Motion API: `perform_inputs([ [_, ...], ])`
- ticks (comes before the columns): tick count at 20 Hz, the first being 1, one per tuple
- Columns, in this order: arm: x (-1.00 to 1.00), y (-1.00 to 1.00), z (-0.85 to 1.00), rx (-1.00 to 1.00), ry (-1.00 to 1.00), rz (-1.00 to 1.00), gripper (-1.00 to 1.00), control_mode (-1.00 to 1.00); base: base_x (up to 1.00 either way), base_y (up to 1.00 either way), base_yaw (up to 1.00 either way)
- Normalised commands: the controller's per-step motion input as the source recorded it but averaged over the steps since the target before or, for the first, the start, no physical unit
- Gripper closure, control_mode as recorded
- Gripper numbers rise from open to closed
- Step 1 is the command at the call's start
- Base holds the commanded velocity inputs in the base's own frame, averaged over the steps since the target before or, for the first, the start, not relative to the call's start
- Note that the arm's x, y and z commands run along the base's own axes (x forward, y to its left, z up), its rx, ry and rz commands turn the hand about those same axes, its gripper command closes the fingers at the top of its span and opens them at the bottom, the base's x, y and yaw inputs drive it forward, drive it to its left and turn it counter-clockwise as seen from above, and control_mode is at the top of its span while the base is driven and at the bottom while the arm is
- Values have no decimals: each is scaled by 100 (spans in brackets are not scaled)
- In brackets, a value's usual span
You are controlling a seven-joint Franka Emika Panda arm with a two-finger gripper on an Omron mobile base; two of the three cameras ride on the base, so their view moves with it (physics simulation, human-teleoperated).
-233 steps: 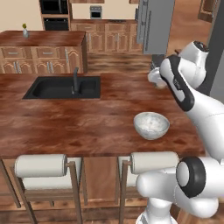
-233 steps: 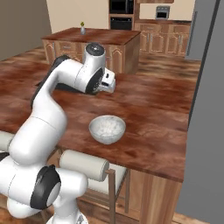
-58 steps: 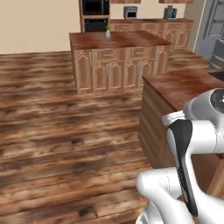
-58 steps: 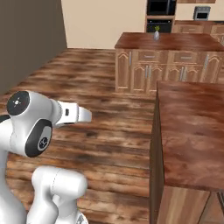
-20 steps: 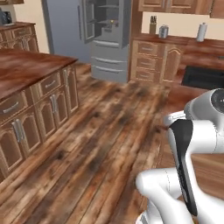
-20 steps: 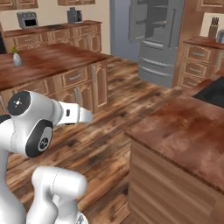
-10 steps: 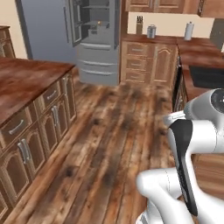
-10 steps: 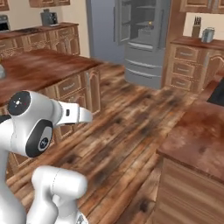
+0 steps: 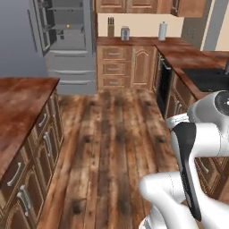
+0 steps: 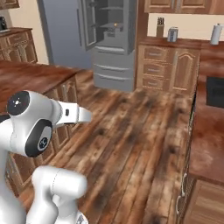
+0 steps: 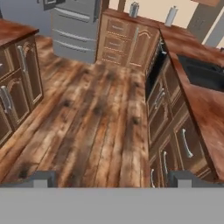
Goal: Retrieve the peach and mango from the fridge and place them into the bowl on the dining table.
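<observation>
2 dark blocky tips of the claw stand wide apart over glossy wood-plank floor.

One grey fridge stood at the far end of the kitchen, its upper doors open, with one small orange fruit visible on a shelf inside; three drawers sat below. Three items lined the back counter: one knife block, one metal canister and one paper-towel roll. Under them, one stack of three drawers stood just beside one cabinet door. One black sink was set into the right-hand counter.
</observation>
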Motion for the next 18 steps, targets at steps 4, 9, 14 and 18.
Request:
perform_inputs([
  [4, 0, 0, 0, 0, 0, 0, -100, 100, 100, 89, -38],
  [9, 0, 0, 0, 0, 0, 0, -100, 100, 100, 48, -14],
  [14, 0, 0, 0, 0, 0, 0, -100, 100, 100, 21, 8],
  [18, 0, 0, 0, 0, 0, 0, -100, 100, 100, 0, 26],
])
